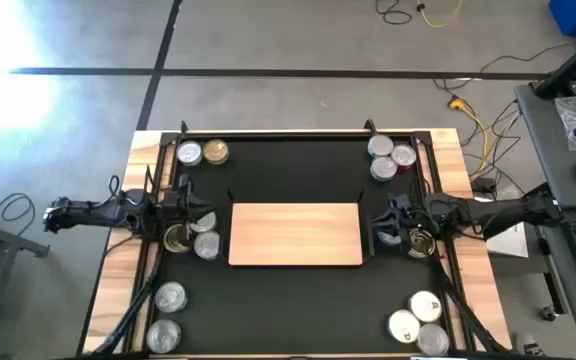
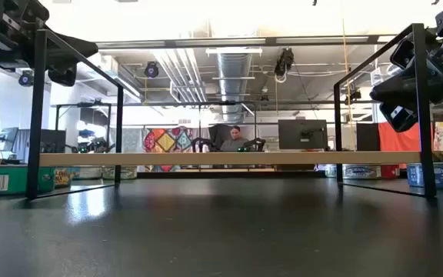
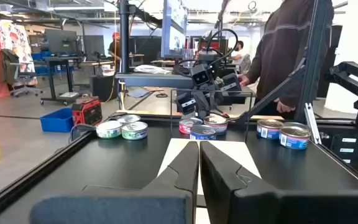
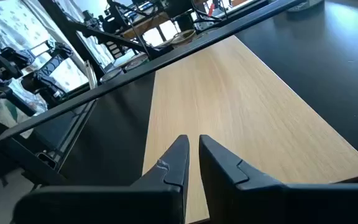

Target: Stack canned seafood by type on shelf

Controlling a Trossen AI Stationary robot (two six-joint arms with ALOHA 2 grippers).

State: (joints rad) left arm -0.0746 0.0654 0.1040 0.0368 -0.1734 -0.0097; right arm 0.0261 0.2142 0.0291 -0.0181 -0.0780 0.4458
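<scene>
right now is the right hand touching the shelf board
Apart. In the right wrist view the right hand hangs with its shut fingers above the bare shelf board; the low view shows it raised by the shelf's frame end.

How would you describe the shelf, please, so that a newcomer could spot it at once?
Start from the black mat that covers the table. At its middle lies the shelf, a flat light-wood board between black frame ends. Unlike the mat's corners, dotted with round tins, it carries nothing.
</scene>
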